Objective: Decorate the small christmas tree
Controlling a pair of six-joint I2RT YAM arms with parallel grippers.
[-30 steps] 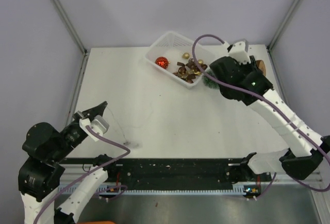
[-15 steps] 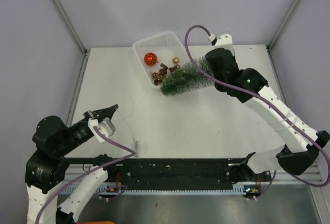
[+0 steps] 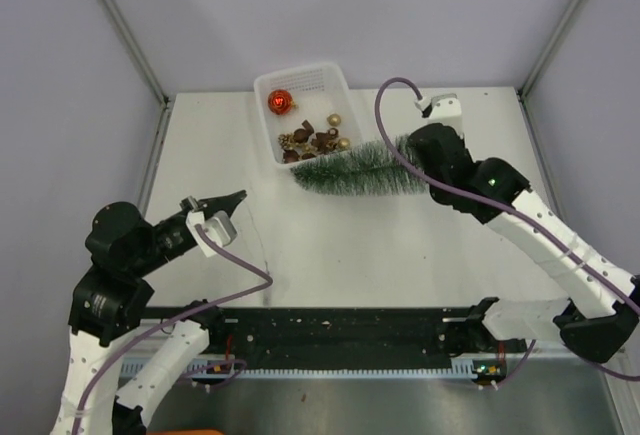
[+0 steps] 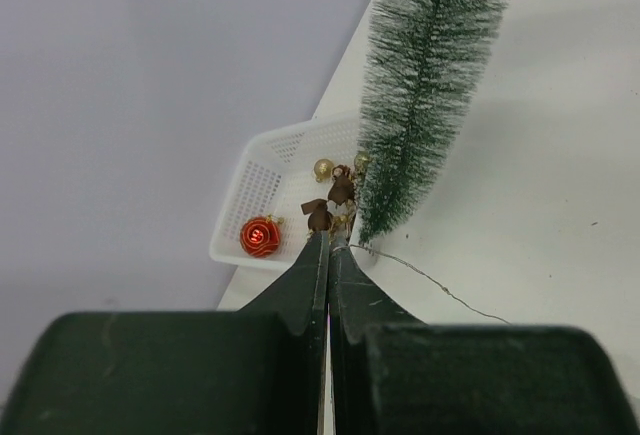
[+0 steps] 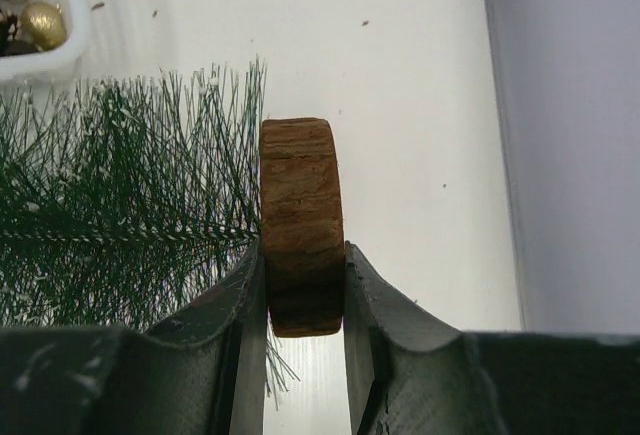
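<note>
You are gripping the small christmas tree (image 3: 355,167) by its wooden disc base (image 5: 300,205) with the right gripper (image 5: 303,260). Its jaws are standing partly open and pinching the disc's two flat faces. The tree is lying horizontal just beside the near side of the white basket (image 3: 300,72). Its tip is pointing at the basket's near-left corner and its base is sitting out past the basket's right side. Whether the bristles are brushing the table (image 3: 350,240) cannot be told.

The left gripper (image 4: 328,245) is hanging fully closed on a thin string, well apart from the basket on its near-left side and aiming toward it. The red bauble (image 3: 281,101) and the gold ornaments (image 3: 335,120) are lying inside the basket, and none is on the tree.

By my reading, you are setting the tree up and not yet decorating it. The next move is calling for a carry by the disc across toward the left gripper, with the tree still horizontal. Be swinging the tip away from the basket wall as it moves. Be leaving the left arm room to reach both basket and tree.
</note>
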